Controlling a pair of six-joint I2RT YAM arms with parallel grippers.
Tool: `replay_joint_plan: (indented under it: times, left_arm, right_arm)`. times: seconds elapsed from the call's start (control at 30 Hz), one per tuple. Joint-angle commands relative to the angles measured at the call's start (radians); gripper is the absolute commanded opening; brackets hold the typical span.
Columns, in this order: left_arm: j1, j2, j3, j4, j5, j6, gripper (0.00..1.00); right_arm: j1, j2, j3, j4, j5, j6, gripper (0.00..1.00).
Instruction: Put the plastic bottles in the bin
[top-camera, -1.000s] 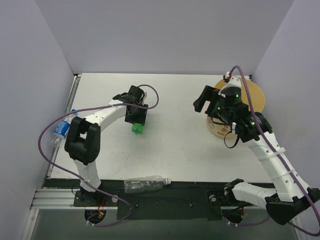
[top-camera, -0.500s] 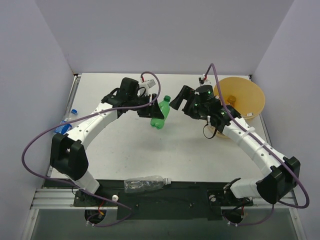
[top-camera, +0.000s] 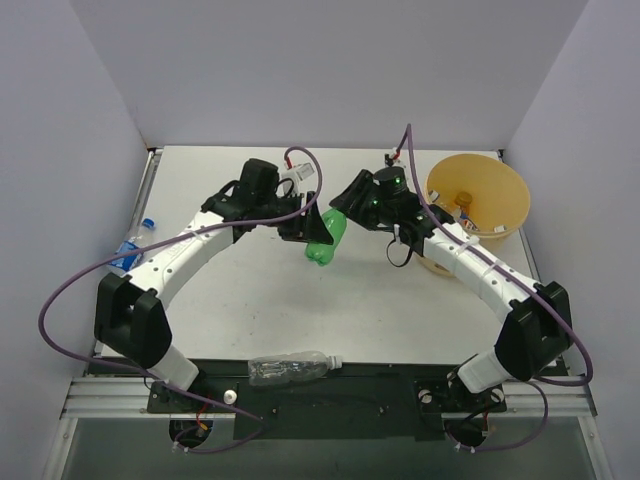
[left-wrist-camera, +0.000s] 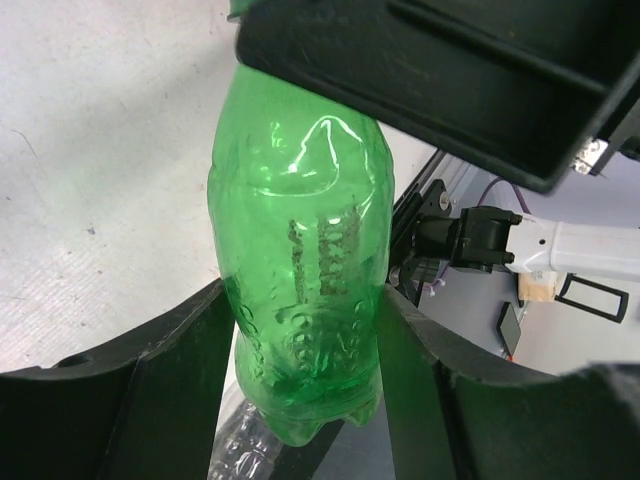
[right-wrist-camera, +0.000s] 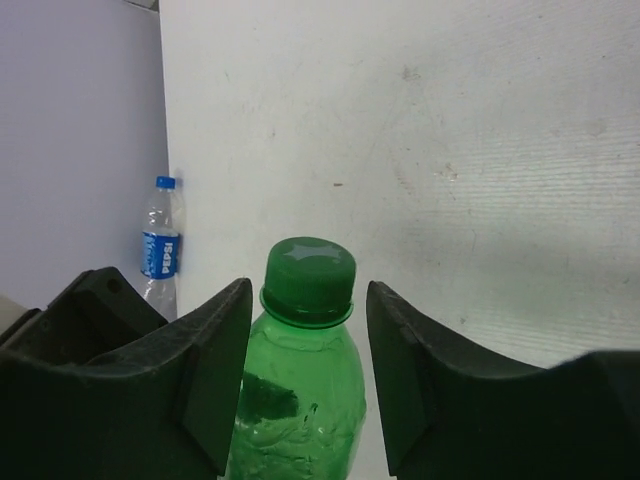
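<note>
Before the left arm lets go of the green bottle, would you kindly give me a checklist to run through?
1. Left gripper clamped on the green bottle: ok, it squeezes the lower body from both sides.
2. Right gripper placed at the bottle's top: ok, it straddles the cap.
3. Right gripper's hold firm enough to take the weight: cannot tell; gaps show beside the cap.
4. Cap on the bottle: ok.
5. Bin upright with its mouth open: ok.
</note>
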Motion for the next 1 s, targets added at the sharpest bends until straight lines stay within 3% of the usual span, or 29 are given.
replay_joint_plan:
  times: [0.0,0.07,0.13,0.17,0.23,0.43,0.57,0.7,0.8,0.97]
  left_arm:
    - [-0.011,-0.070,-0.014,0.078,0.053,-0.005,0.52]
    - [-0.015,-0.081,-0.018,0.073,0.057,-0.001,0.55]
    - [-0.017,-0.090,-0.020,0.064,0.073,0.002,0.71]
    - [-0.017,-0.096,-0.017,0.056,0.073,0.002,0.85]
    - [-0.018,-0.105,-0.011,0.036,0.061,0.005,0.94]
    - [-0.021,-0.148,-0.023,-0.040,0.013,0.047,0.96]
    - [-0.055,-0.180,-0.060,-0.151,-0.093,0.128,0.96]
    - [-0.182,-0.222,-0.103,-0.227,-0.206,0.174,0.96]
    - [-0.273,-0.228,-0.110,-0.287,-0.320,0.197,0.96]
    - [-0.405,-0.204,-0.142,-0.297,-0.390,0.222,0.94]
  right_arm:
    - [-0.017,0.019,0.039,0.056,-0.009,0.018,0.35]
    - [-0.022,0.019,0.057,0.045,-0.018,0.006,0.20]
    - [-0.034,0.016,0.095,0.001,-0.009,-0.022,0.09]
    - [-0.045,0.014,0.105,-0.013,-0.007,-0.038,0.06]
    - [-0.076,-0.001,0.122,-0.036,-0.006,-0.054,0.02]
    - [-0.207,-0.107,0.146,-0.100,0.040,-0.123,0.00]
    - [-0.302,-0.200,0.171,-0.177,0.144,-0.204,0.00]
    - [-0.436,-0.279,0.169,-0.229,0.230,-0.253,0.00]
    - [-0.591,-0.297,0.148,-0.232,0.208,-0.229,0.00]
    - [-0.695,-0.270,0.132,-0.220,0.211,-0.220,0.00]
